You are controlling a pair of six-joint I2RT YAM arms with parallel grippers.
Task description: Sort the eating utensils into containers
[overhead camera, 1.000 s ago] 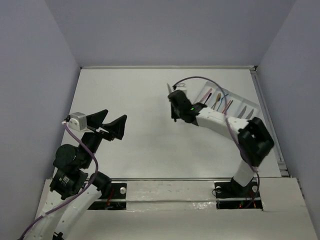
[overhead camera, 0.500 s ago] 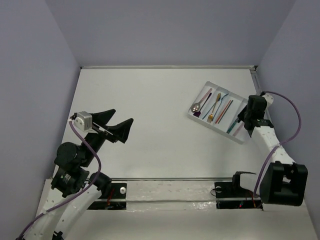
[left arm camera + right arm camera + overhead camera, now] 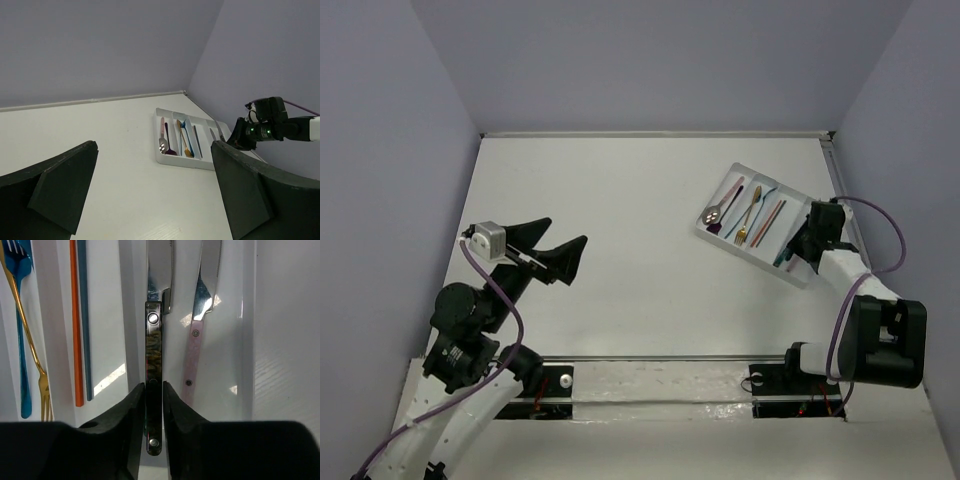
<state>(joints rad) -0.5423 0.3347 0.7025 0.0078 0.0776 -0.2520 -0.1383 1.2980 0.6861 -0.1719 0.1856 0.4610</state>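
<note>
The white divided tray (image 3: 744,257) lies at the table's right. It holds a silver spoon with a pinkish handle (image 3: 718,206), a purple spoon (image 3: 729,216), a gold fork (image 3: 750,214), and blue and red pieces. My right gripper (image 3: 154,395) is shut on the dark iridescent handle of a silver knife (image 3: 153,347), held low over the tray's rightmost compartment beside a pink-handled knife (image 3: 193,352). In the top view the right gripper (image 3: 802,244) is at the tray's right end. My left gripper (image 3: 565,233) is open and empty, raised over the table's left.
In the right wrist view a gold fork (image 3: 31,357), a blue fork (image 3: 23,340) and orange and blue-grey sticks (image 3: 79,330) fill the compartments to the left. Walls enclose the table; a rail (image 3: 850,230) runs close behind the tray.
My right arm has swung from the table's middle to the tray's right end with the knife, then settled closer over the tray. The left arm shifted only slightly.
</note>
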